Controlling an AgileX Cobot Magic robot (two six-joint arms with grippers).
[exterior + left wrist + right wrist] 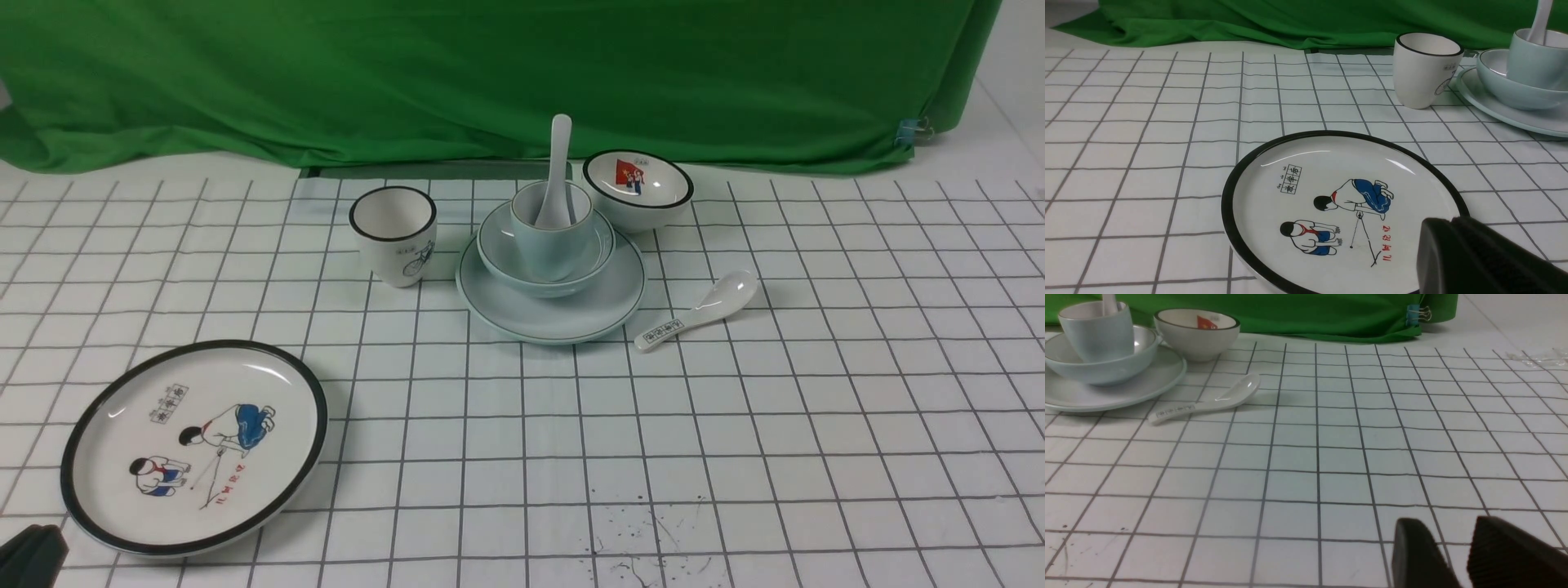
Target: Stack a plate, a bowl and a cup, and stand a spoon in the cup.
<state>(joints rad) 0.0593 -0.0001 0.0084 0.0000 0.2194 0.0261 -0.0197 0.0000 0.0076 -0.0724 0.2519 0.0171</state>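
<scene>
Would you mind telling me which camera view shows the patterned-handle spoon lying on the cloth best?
The front view: the patterned spoon shows whole from above, beside the plate, its handle marks visible. The right wrist view also shows it whole, but low and foreshortened. The left wrist view does not show it.

**Table count: two of each dish**

Two plates: the plain pale plate (552, 314) with the thin green rim line, and the larger black-rimmed plate (194, 445) with cartoon children.

Two bowls: the plain pale bowl (545, 273) and the black-rimmed bowl (638, 189) with the red flag picture.

Two cups: the pale blue cup (552, 237) and the black-rimmed white cup (393, 235) with the bicycle drawing.

Two spoons: the plain white spoon (558, 167) and the spoon (696, 310) with a dark pattern on its handle end.

That makes eight pieces of crockery on one gridded desk (816, 408). One green cloth (490, 73) hangs behind, with one binder clip (913, 131) on it.

Two pincers show: the left pincer (1478, 261) in its wrist view, the right pincer (1457, 555) in its own.
</scene>
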